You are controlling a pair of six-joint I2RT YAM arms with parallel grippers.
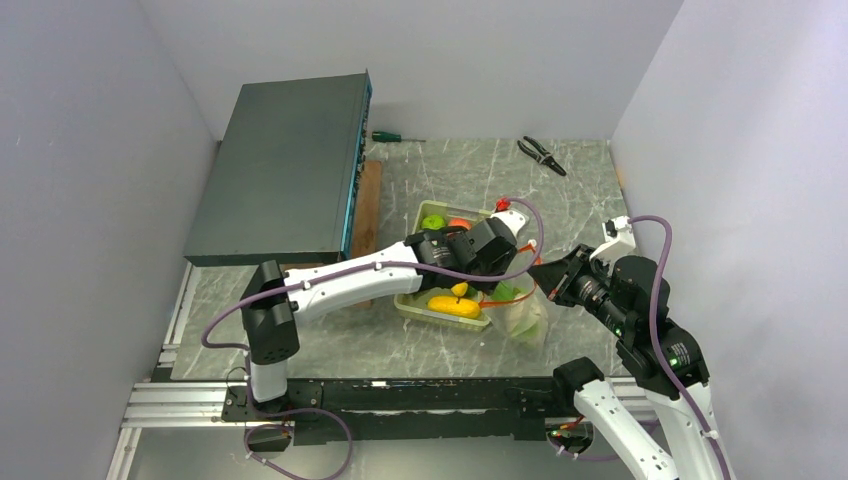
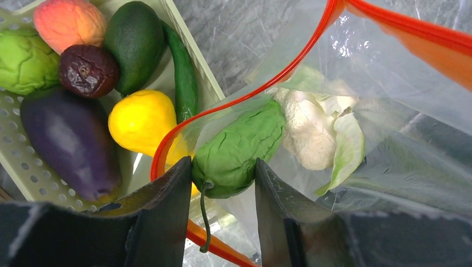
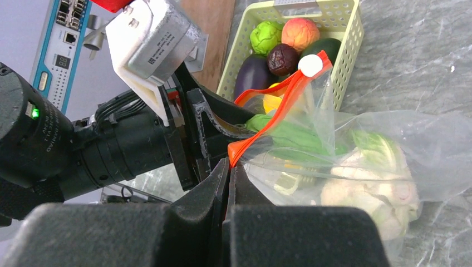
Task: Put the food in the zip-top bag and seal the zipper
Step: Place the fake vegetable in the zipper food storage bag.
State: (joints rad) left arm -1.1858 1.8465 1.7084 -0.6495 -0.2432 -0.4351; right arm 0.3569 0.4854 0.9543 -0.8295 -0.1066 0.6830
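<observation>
My left gripper is shut on the bright green piece and holds it in the open mouth of the clear zip-top bag. The white cauliflower lies inside the bag. My right gripper is shut on the red-orange zipper strip and holds the mouth up. The white slider tab sits at the strip's far end. The orange-yellow round piece and the small dark purple piece lie in the pale green tray. In the top view both grippers meet at the bag.
The tray also holds a yellow piece, a purple eggplant, a dark avocado and a green cabbage. A dark box stands at the back left. Pliers and a screwdriver lie at the back.
</observation>
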